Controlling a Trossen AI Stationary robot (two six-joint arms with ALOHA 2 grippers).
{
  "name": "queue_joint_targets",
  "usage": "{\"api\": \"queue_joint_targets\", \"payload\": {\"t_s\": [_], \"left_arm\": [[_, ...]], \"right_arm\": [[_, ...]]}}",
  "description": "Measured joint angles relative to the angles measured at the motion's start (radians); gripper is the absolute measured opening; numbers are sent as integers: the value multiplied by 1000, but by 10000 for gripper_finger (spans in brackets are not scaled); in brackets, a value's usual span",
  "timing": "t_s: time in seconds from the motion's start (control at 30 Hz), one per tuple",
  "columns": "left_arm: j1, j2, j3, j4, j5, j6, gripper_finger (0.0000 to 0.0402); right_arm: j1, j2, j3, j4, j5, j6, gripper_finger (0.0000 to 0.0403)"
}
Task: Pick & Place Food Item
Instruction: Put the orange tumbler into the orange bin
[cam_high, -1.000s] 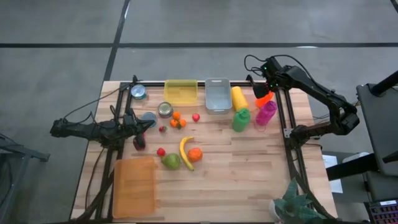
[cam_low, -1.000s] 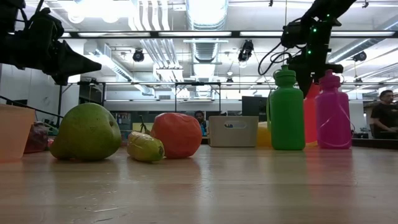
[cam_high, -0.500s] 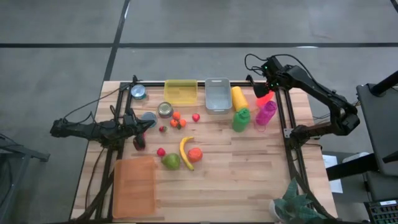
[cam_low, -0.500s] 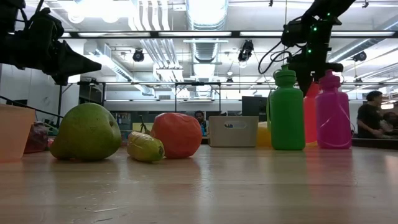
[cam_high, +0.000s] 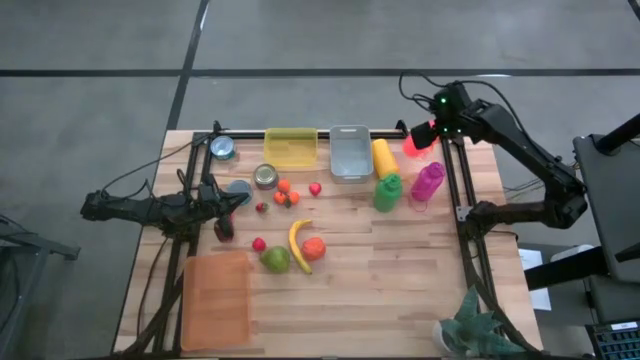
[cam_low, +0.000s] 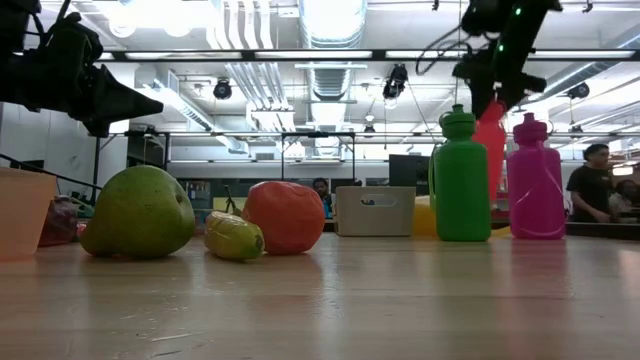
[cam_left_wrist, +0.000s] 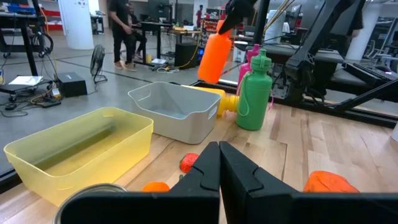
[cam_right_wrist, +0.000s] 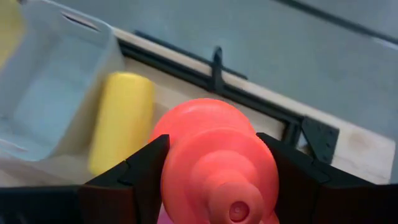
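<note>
While the left gripper (cam_high: 232, 196) rested with its fingers pressed together beside the silver can (cam_high: 265, 176), nearer fruit lay on the table (cam_high: 400, 290): a pear (cam_low: 139, 212), a banana (cam_high: 298, 246) and an orange (cam_high: 314, 247). Farther back, beyond the green bottle (cam_high: 387, 191) and the magenta bottle (cam_high: 428, 181), the right gripper (cam_high: 422, 135) (cam_high: 416, 139) was clamped on the orange bottle, lifted clear of the wood, just right of the yellow bottle (cam_high: 384, 157) and right of the grey bin (cam_high: 350, 152).
</note>
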Motion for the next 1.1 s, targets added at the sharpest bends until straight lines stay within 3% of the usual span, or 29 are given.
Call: {"api": "queue_joint_targets", "payload": {"t_s": [0.37, 0.7, 1.1], "left_arm": [[0, 0, 0, 0, 0, 0, 0], [0, 0, 0, 0, 0, 0, 0], [0, 0, 0, 0, 0, 0, 0]], "right_arm": [[132, -113, 29, 156, -11, -49, 221], [267, -128, 29, 369, -312, -109, 221], [439, -28, 28, 503, -311, -204, 221]]}}
